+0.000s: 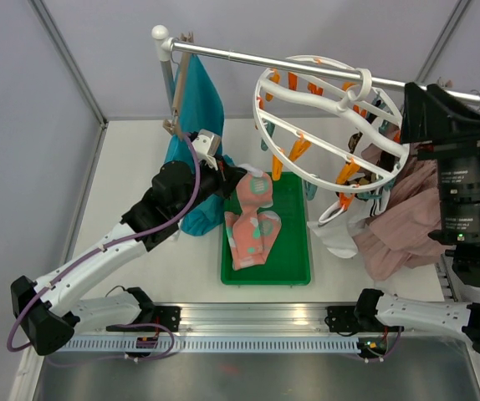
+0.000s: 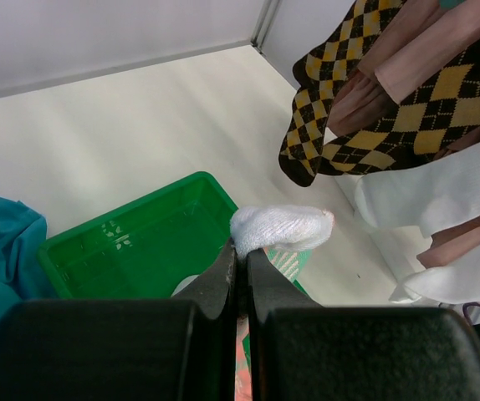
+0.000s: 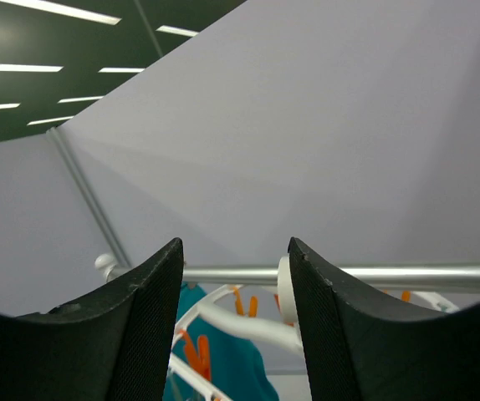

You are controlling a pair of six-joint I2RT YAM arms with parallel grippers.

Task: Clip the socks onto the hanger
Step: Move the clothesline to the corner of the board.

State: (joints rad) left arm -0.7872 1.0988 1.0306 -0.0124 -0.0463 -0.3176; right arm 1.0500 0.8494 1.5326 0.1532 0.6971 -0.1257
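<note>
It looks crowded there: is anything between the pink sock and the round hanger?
Nothing visible. The left gripper holds the pink sock above the green tray; the hanger's nearest orange clips hang unobstructed beside it.

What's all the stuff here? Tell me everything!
hanger: one, white ring, orange clips, on rail
rail: one, silver, at back
teal garment: one, hanging back left
argyle socks: seemingly two, brown-yellow, hanging right
white socks: at least two, below argyle ones
skirt: one, dusty pink, right
tray: one, green, table middle
pink sock: at least one, mint patches, over tray
table: one, white
left tool: black, shut on pink sock's toe
right tool: black, open, near hanger
</note>
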